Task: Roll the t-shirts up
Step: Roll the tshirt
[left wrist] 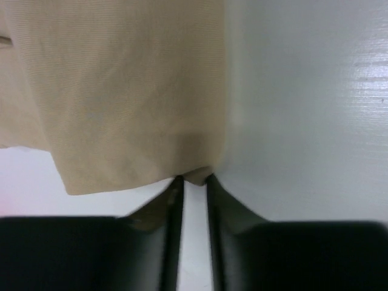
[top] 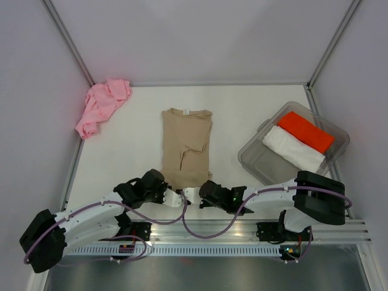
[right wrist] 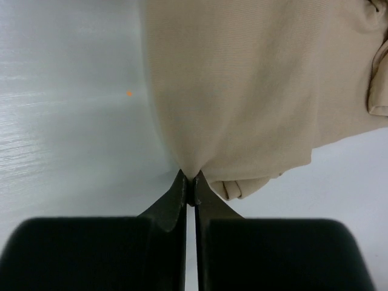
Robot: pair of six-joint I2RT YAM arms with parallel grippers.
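Observation:
A tan t-shirt (top: 187, 145), folded into a long strip, lies flat in the middle of the table with its collar at the far end. Both grippers meet at its near hem. My left gripper (top: 180, 199) has its narrow jaws closed on the hem's corner (left wrist: 195, 174), with the tan t-shirt (left wrist: 121, 91) spreading away above. In the right wrist view, my right gripper (right wrist: 189, 177) is shut tight on the tan t-shirt (right wrist: 254, 85), whose cloth is drawn to a point at the tips. A pink t-shirt (top: 102, 106) lies crumpled at the back left corner.
A clear plastic bin (top: 254, 159) stands at the right, holding a folded orange cloth (top: 306, 131) and a folded white cloth (top: 294, 148). Walls close in the table at the back and both sides. A metal rail (top: 212, 230) runs along the near edge.

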